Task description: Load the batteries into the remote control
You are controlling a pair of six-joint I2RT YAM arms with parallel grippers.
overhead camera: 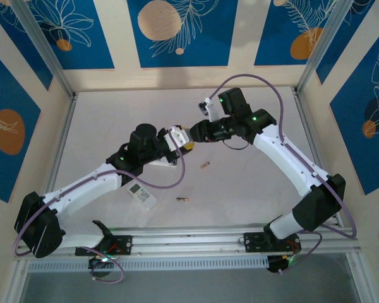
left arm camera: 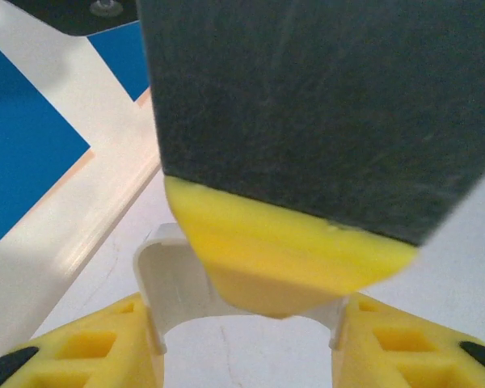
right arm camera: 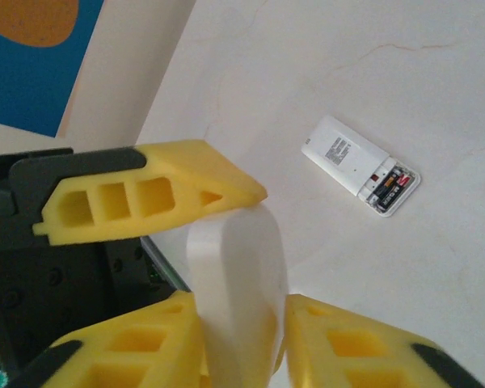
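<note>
Dark, orange-marked batteries (right arm camera: 392,186) sit in the open bay of the white remote (right arm camera: 346,155), upper right of the right wrist view; its printed label is too small to read. The yellow-fingered left gripper (left arm camera: 242,347) and right gripper (right arm camera: 242,343) both pinch a smooth, rounded white plastic piece (right arm camera: 238,267).

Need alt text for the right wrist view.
The right gripper pinches a curved white plastic piece, with the left gripper's yellow finger against its top. Behind on the table lies a white remote, back up, batteries in its open compartment.
</note>
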